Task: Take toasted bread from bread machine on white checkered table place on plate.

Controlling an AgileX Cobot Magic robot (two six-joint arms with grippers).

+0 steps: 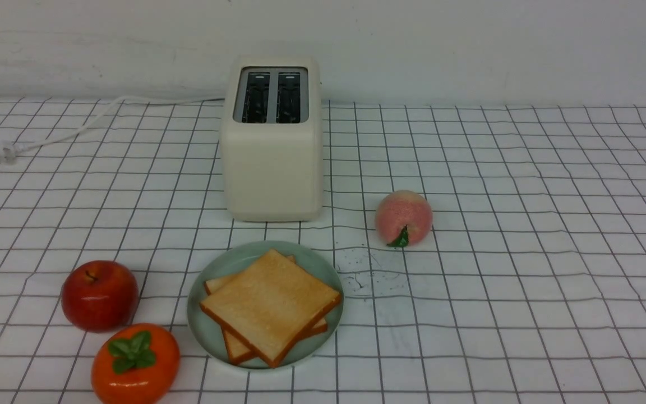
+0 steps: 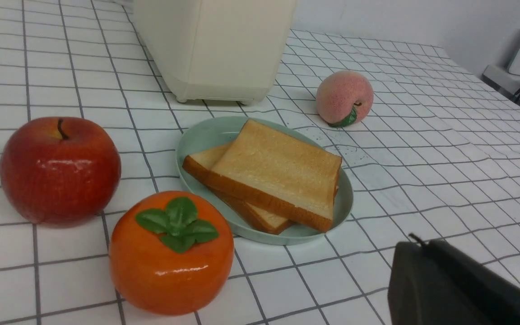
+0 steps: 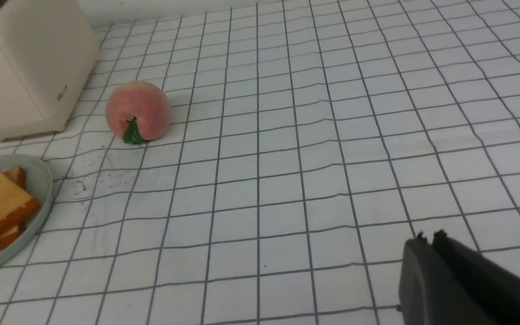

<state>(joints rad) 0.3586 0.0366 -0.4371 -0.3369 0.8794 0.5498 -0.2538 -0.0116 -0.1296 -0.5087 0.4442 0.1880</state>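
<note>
Both slices of toasted bread (image 1: 270, 306) lay stacked on the plate (image 1: 204, 320), nearer the left gripper (image 2: 415, 239); left gripper pressed together, empty; right gripper (image 3: 428, 235) likewise pressed together, well apart.

Little of the robot shows. In the left wrist view, the left gripper (image 2: 418, 241) appears at about four o'clock as a matte black, blocky body with a rounded upper corner, a flat near face and a ridge running back along its top; a tiny dark nub stands at its tip. In the right wrist view, the right gripper (image 3: 429, 237) is a like dark charcoal block at four o'clock, ending in two small paired nubs.
</note>
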